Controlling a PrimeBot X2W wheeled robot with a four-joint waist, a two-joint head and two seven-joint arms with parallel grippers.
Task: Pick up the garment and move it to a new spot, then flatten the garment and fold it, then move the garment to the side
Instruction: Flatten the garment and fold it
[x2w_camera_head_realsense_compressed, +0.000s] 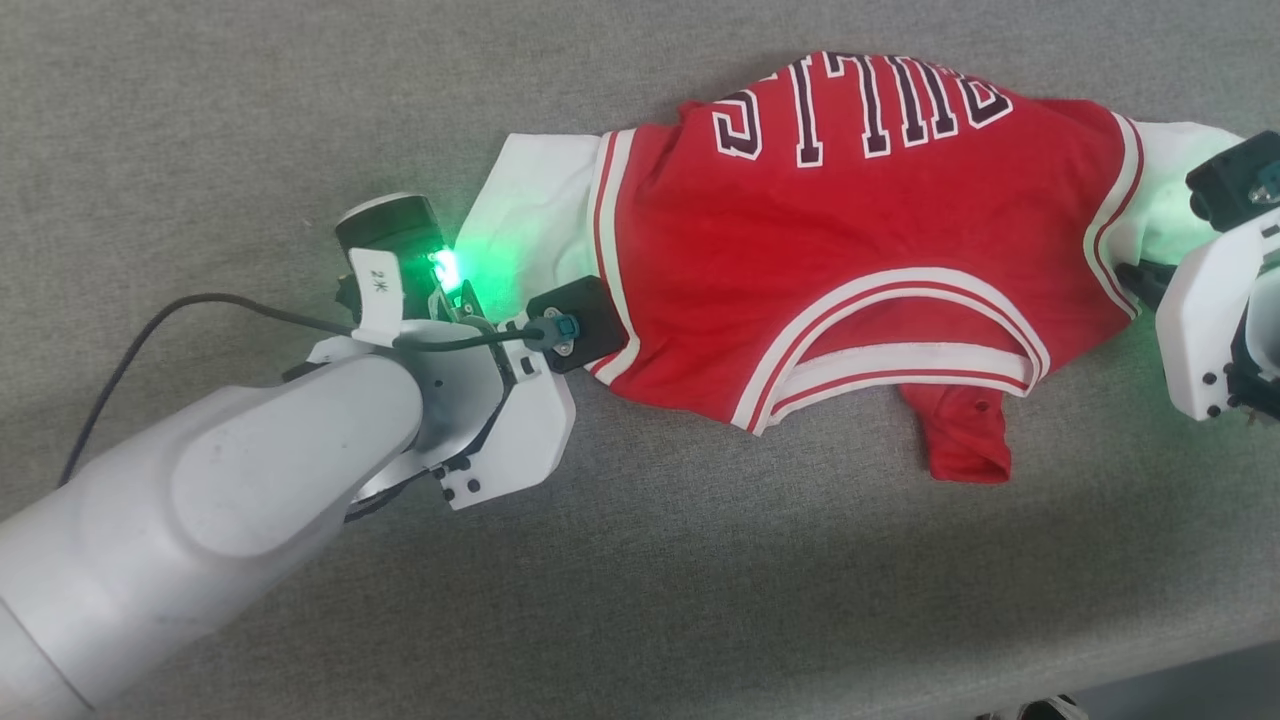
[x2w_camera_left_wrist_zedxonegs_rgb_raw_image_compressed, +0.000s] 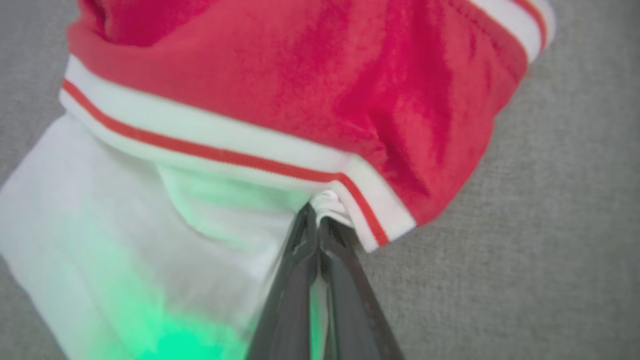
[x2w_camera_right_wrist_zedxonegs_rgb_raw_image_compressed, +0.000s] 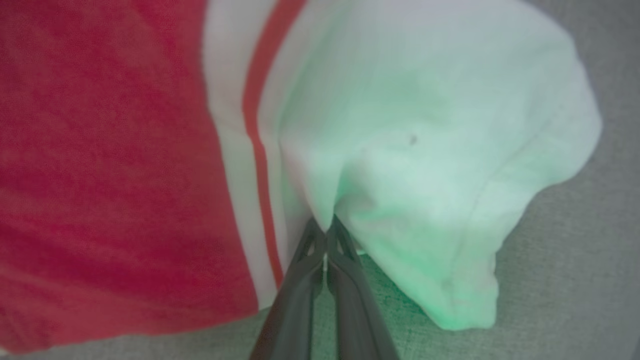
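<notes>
At the left, the left gripper (x2w_camera_left_wrist_zedxonegs_rgb_raw_image_compressed: 318, 220) comes in low over the grey counter (x2w_camera_head_realsense_compressed: 250, 130), a black cable (x2w_camera_head_realsense_compressed: 200, 305) trailing along its arm and a green light (x2w_camera_head_realsense_compressed: 445, 268) glowing on the wrist. Its jaws are pressed together on a small tuck of white cloth, right where the left-hand sleeve (x2w_camera_head_realsense_compressed: 535, 215) meets the striped armhole trim (x2w_camera_left_wrist_zedxonegs_rgb_raw_image_compressed: 210, 150).

The garment (x2w_camera_head_realsense_compressed: 860, 230) lies on the counter in the middle and right of the head view, front side up. Its lettering (x2w_camera_head_realsense_compressed: 860, 105) is on the far edge and reads upside down. The neck opening (x2w_camera_head_realsense_compressed: 900, 365) faces the robot, and a loose red flap (x2w_camera_head_realsense_compressed: 965, 450) sticks out below it. The body is mostly smooth rather than bunched.

The long axis of the garment runs sleeve to sleeve, straight across from one gripper to the other. From the left jaws the cloth extends to the right, and from the right jaws it extends to the left. Each arm is nearest its own end.

At the right, the right gripper (x2w_camera_right_wrist_zedxonegs_rgb_raw_image_compressed: 327, 230) has its jaws closed on a fold of the right-hand sleeve (x2w_camera_head_realsense_compressed: 1170, 190), just outside the red and white stripe (x2w_camera_right_wrist_zedxonegs_rgb_raw_image_compressed: 255, 125). The sleeve puffs up loosely around the tips.

With both ends pinched, the coming move looks like a joint lift or an outward pull. I judge it depends on the two arms moving together along that sleeve-to-sleeve line. If they pull unevenly, the thin pinches could slip or the body could twist.
</notes>
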